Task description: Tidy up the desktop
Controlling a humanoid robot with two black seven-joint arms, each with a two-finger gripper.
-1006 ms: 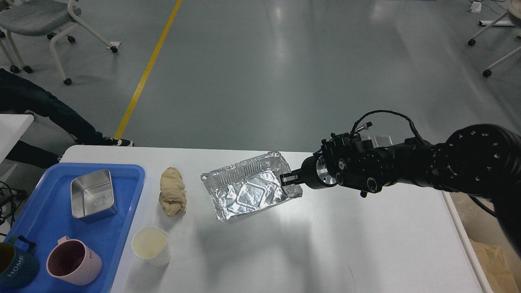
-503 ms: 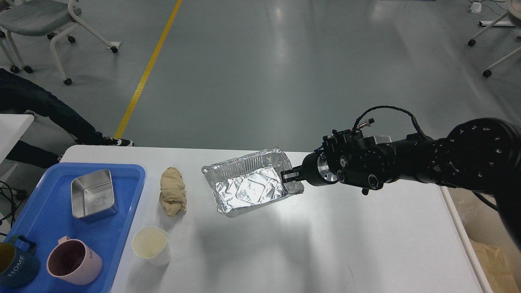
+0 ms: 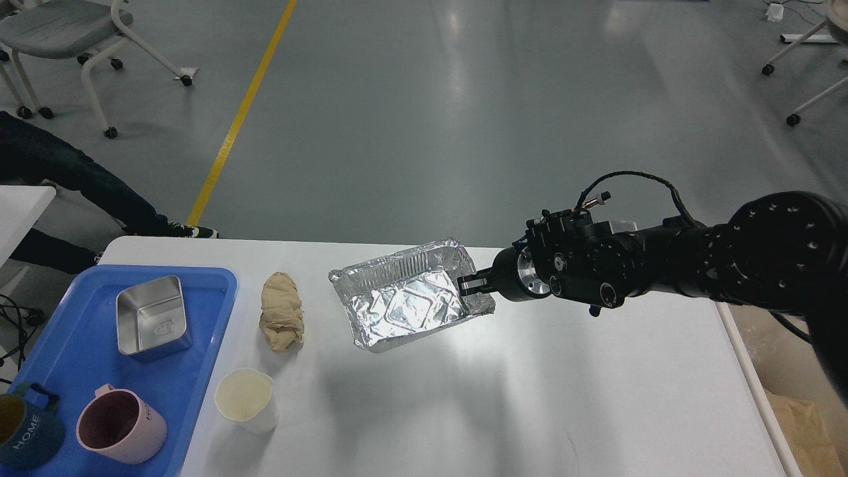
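The white desktop [image 3: 530,397] fills the lower part of the head view. My right gripper [image 3: 467,285] reaches in from the right and is shut on the right rim of a crumpled silver foil tray [image 3: 404,305], holding it lifted and tilted above the desktop's middle. A crumpled beige cloth [image 3: 281,311] lies to the left of the foil tray. A white paper cup [image 3: 246,399] stands in front of the cloth. My left gripper is out of view.
A blue plastic tray [image 3: 73,344] at the left holds a square metal container [image 3: 152,317], a pink mug [image 3: 119,425] and a dark blue mug [image 3: 23,434]. A person's legs [image 3: 66,179] are beyond the far left corner. A brown bag [image 3: 805,424] stands off the right edge.
The right gripper has lifted the foil tray slightly up and to the right since one second ago. In the last half second it has barely moved.
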